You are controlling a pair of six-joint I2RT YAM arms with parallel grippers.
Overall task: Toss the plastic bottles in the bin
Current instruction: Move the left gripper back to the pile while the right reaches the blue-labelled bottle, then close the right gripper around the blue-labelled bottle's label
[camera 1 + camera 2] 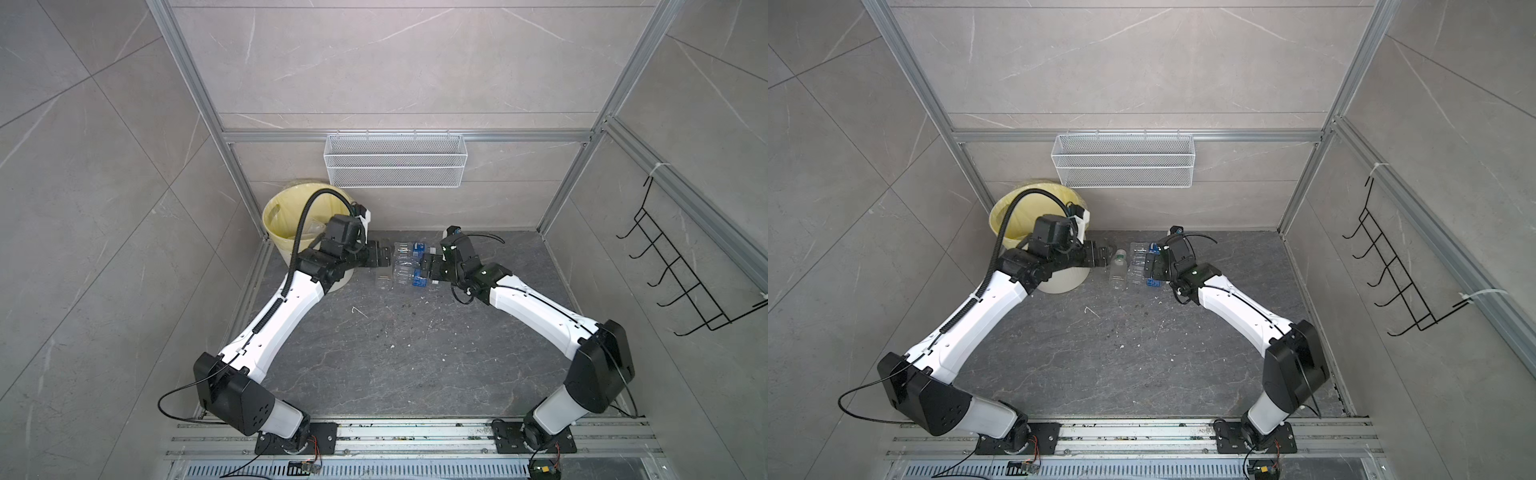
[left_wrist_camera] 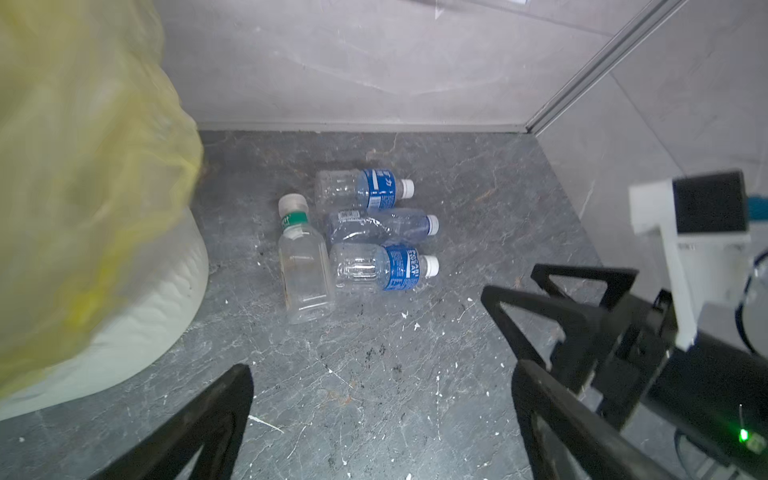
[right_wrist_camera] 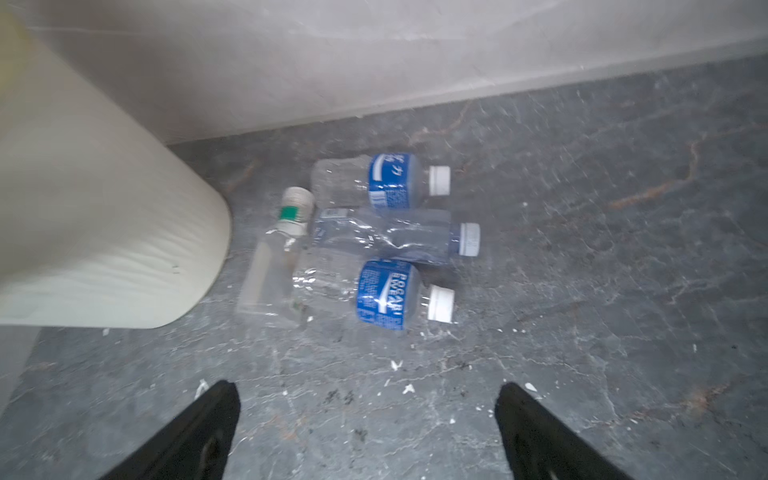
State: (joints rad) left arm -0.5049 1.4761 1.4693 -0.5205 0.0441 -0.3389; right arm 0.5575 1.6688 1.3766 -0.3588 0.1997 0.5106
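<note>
Black fingers of the left gripper (image 2: pixel 382 370) and right gripper (image 3: pixel 368 387) stand spread and released, and the wrist views show four plastic bottles (image 3: pixel 386 237) lying untouched ahead of them near the far edge of the dark stone worktop (image 2: pixel 374 395): a square clear bottle with a green neck band (image 2: pixel 305 270), and a crushed bluish bottle (image 2: pixel 382 226) between two clear blue-labelled bottles (image 2: pixel 361 189). Both top views hide part of that cluster under the facing grippers, yet only they show the yellow-lined mouth of the round cream-white ribbed bin (image 1: pixel 270 216) in the far left corner.

Top views look down; both wrist views closely share bottles (image 2: pixel 374 226).
</note>
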